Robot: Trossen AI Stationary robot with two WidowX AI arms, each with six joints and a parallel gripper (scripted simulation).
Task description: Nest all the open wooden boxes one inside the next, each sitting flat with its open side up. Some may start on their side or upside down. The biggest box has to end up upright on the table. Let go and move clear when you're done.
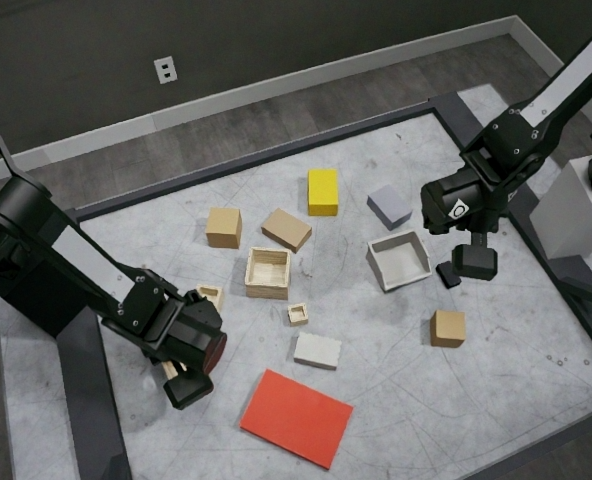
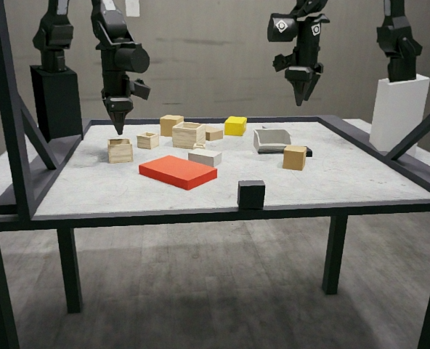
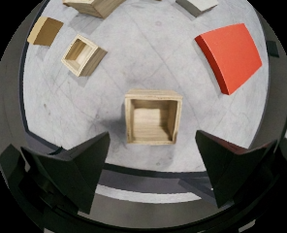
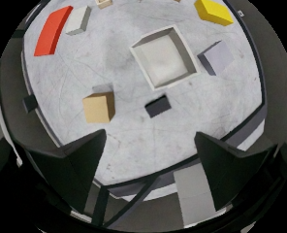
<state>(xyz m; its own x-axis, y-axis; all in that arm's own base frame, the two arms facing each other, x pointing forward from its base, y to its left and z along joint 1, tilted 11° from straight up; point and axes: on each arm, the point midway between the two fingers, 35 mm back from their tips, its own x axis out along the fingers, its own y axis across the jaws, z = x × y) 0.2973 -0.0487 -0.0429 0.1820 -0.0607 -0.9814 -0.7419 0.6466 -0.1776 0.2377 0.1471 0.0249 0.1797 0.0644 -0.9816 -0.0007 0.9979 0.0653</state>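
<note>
Now, clock-face: read in the top view, centred on the biggest wooden box, twelve toward the picture's upper edge.
Biggest wooden box: upright on the table [image 1: 389, 403] [image 2: 95, 198], open side up [image 1: 267, 290] [image 2: 187, 139] [image 3: 97, 6].
Second wooden box [image 1: 171, 368] [image 2: 120, 153] [image 3: 153, 142]: between seven and eight, open side up, mostly hidden by the left arm in the top view.
Third wooden box [image 1: 217, 299] [image 2: 147, 142] [image 3: 91, 63]: eight o'clock, open side up.
Smallest wooden box [image 1: 298, 321] [image 4: 104, 4]: five o'clock, open side up; near the biggest.
Nesting: all four wooden boxes stand apart, none inside another.
Left gripper [image 1: 154, 356] [image 2: 120, 132] [image 3: 152, 135]: jaws spread, pinching nothing, above the second wooden box.
Right gripper [image 2: 304, 100] [image 4: 150, 133]: jaws spread, nothing between them, over the table beyond the grey tray [image 1: 405, 283] [image 2: 272, 147] [image 4: 187, 50], which lies at three.
Yellow block [image 1: 322, 191] [image 2: 235, 126] [image 4: 213, 12]: one o'clock.
Red slab [image 1: 296, 418] [image 2: 177, 171] [image 3: 231, 55] [image 4: 52, 31]: nearly six.
</note>
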